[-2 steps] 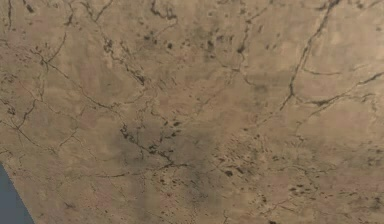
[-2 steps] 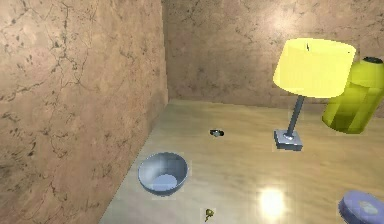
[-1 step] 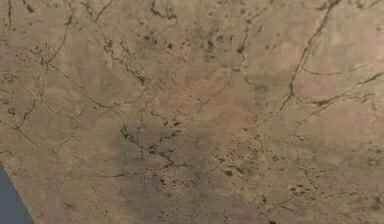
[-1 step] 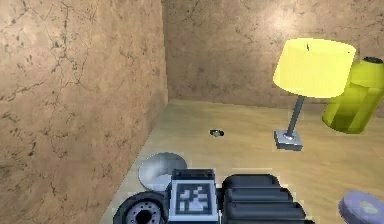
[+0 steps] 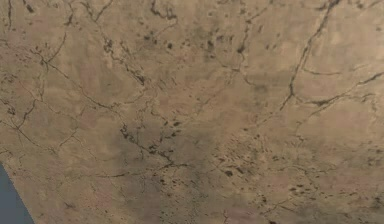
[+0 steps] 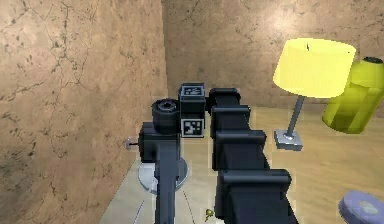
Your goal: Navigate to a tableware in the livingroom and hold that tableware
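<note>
Brown cracked stone wall (image 5: 190,100) right up close, so I'd say the driving part is done. The grab isn't confirmed. The hand (image 6: 162,150) is out at the pale desk (image 6: 320,170) with a pale grey round thing (image 6: 148,180) by it, maybe the tableware. Can't tell if it's held, or whether the fingers are apart or together. A yellow lamp (image 6: 312,68) and a yellow-green vase-ish thing (image 6: 355,100) stand further along.

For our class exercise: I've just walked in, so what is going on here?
The robot stands close to a brown veined wall. Its arm reaches out near a room corner. A pale round thing lies by the gripper, so I cannot tell whether it holds anything. A yellow lamp stands at the arm side view's right.
</note>
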